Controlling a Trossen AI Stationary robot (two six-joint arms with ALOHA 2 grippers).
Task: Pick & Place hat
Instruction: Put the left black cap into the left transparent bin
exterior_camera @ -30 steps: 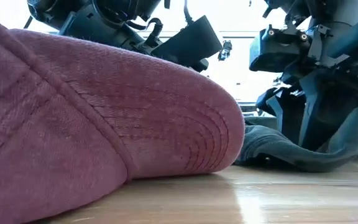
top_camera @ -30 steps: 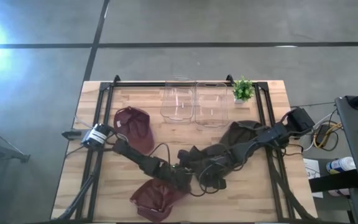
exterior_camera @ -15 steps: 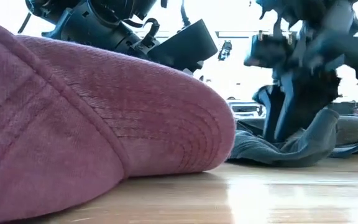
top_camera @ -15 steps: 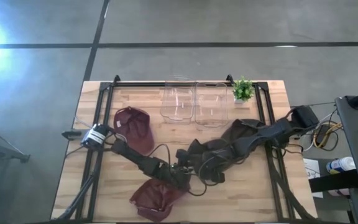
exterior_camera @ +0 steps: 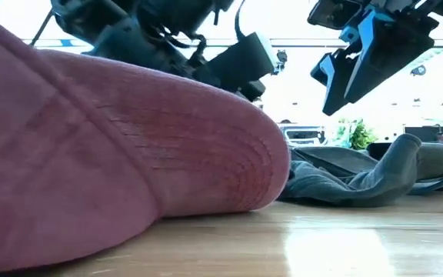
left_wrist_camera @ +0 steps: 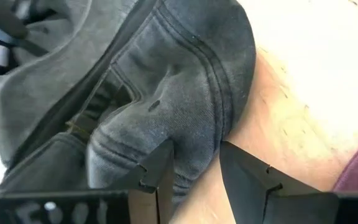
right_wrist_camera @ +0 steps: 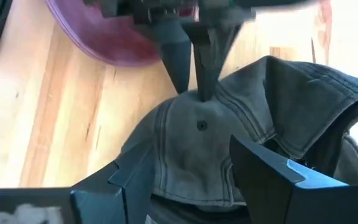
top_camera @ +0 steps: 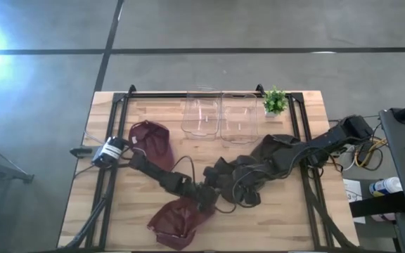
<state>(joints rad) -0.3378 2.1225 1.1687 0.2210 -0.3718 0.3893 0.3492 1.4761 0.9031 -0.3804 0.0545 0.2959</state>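
The grey hat (top_camera: 255, 169) lay crumpled on the table (top_camera: 294, 211), just right of the maroon hat (top_camera: 178, 219) at the front edge. The left claw (left_wrist_camera: 194, 171), its arm stretched low across the table, stood part open at the edge of the grey hat's fabric. The right claw (right_wrist_camera: 191, 165) hovered above the grey hat, fingers spread wide, holding nothing.

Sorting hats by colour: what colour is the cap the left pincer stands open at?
Faded dark grey cap, with darker stitching; clearest in the left wrist view.
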